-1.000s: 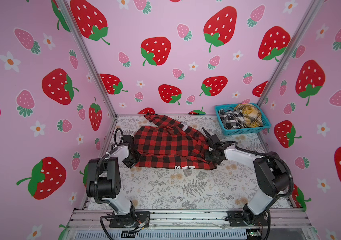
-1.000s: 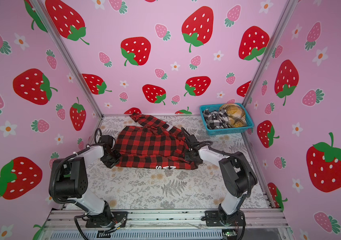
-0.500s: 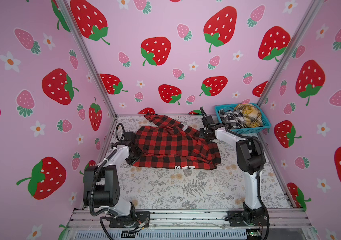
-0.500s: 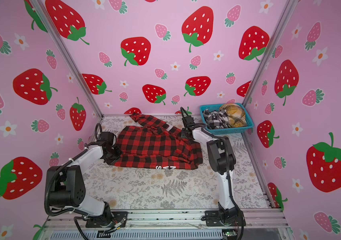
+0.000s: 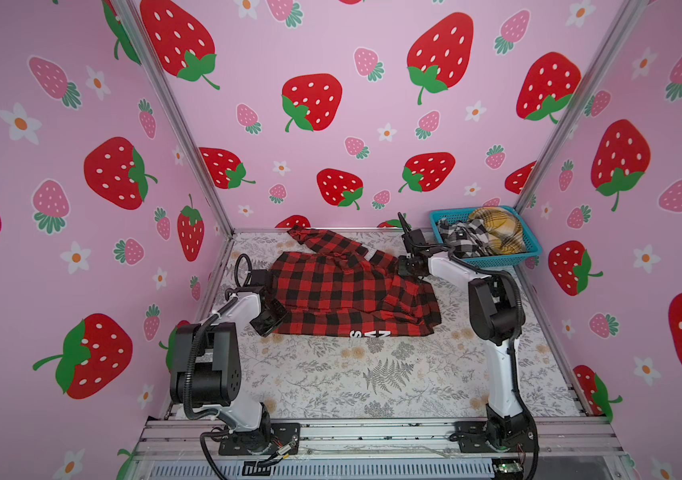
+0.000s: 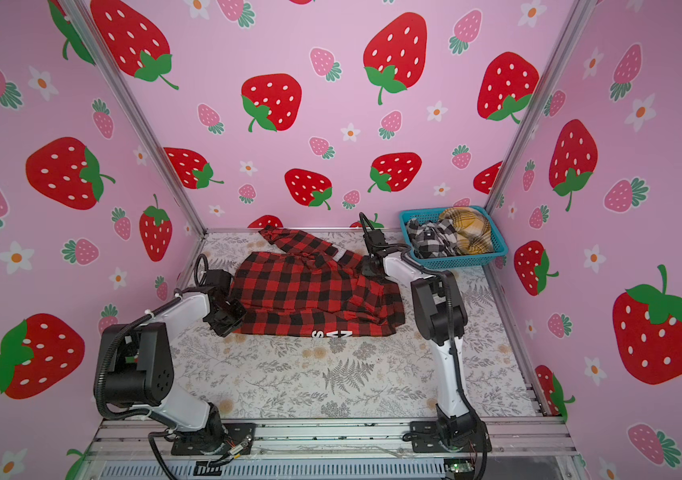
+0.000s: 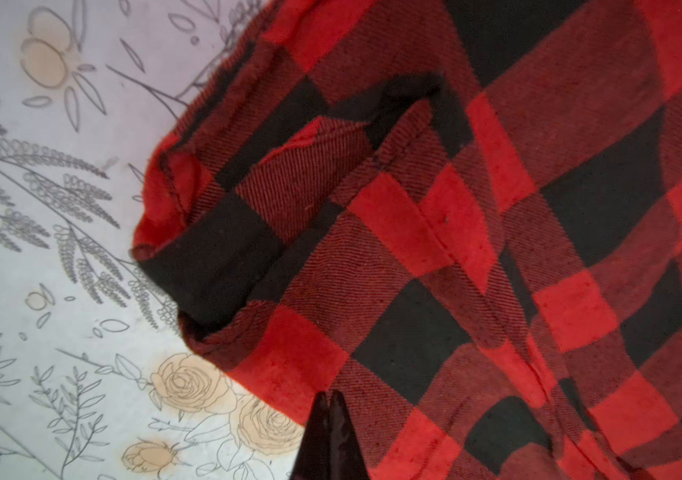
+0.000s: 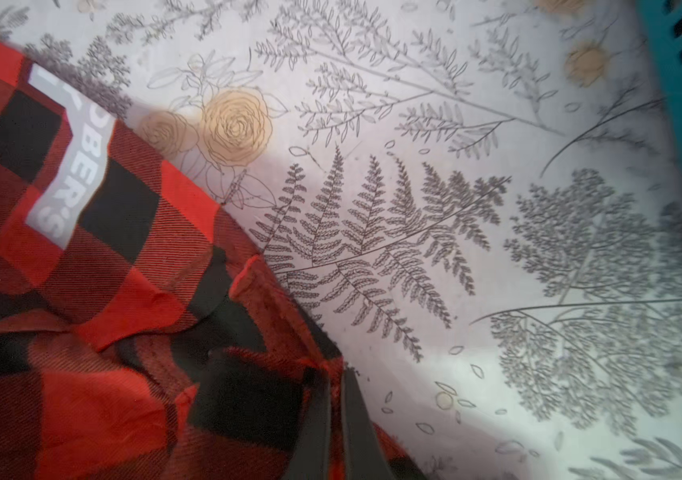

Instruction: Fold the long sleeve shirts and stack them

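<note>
Both left hand (image 7: 329, 401) and right hand (image 8: 333, 374) clamped on the red-and-black shirt (image 5: 343, 286), we are likely starting an even fold

Left arm (image 5: 239, 305) is folded up tight: elbow hunched close to its base, white forearm reaching in low toward the middle, wrist tipped down. Left gripper (image 7: 329, 411) has its fingertips pressed right together, no gap at all. Right arm (image 5: 501, 374) stands a lot taller, elbow up high, forearm stretched toward the back and angled inward, wrist cocked down. Right gripper (image 8: 334, 388) is clamped too, with a bit of the red-and-black shirt (image 8: 94, 374) edge pinched between its fingers.
</note>
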Robot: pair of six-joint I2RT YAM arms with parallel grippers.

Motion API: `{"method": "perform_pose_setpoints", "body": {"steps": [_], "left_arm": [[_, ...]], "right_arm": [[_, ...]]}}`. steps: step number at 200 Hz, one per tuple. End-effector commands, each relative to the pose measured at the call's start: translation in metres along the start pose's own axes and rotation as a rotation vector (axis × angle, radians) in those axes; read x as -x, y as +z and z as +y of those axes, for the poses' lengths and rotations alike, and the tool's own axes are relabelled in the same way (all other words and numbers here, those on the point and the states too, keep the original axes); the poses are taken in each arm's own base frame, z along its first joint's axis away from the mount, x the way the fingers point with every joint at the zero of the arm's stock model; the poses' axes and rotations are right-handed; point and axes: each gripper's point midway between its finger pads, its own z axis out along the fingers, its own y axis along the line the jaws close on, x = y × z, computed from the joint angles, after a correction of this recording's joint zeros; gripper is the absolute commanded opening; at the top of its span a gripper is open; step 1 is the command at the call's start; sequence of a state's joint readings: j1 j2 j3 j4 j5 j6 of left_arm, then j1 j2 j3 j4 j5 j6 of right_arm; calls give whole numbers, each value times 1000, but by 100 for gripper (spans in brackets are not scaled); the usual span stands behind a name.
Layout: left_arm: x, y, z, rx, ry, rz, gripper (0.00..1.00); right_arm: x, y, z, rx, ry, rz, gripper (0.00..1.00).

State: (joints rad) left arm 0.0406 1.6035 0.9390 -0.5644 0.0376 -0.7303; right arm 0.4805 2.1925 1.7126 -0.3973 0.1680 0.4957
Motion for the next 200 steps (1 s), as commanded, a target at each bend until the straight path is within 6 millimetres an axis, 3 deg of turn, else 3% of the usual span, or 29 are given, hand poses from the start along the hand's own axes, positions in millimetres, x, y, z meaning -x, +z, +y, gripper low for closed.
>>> {"method": "perform_pose_setpoints", "body": {"steps": [1,26,44,78,107,149,200], "left_arm": [[-3,6,3,18,-6,6,0],[-7,11,5,31,-1,17,0],[-10,15,7,38,-1,22,0],[-13,20,11,48,-2,31,0],[-14,24,11,50,-7,42,0],[-11,25,8,47,-6,39,0],[-10,27,8,52,-7,41,0]], "right_arm": [[48,-49,1,-23,-7,-139,0],[74,-80,10,-15,-8,-222,0],[80,-85,14,3,-7,-226,2],[51,-54,16,18,-3,-138,4],[35,-29,11,16,5,-83,25],[38,-16,4,5,-10,-62,50],[32,-2,-4,-2,-11,-12,58]]}}
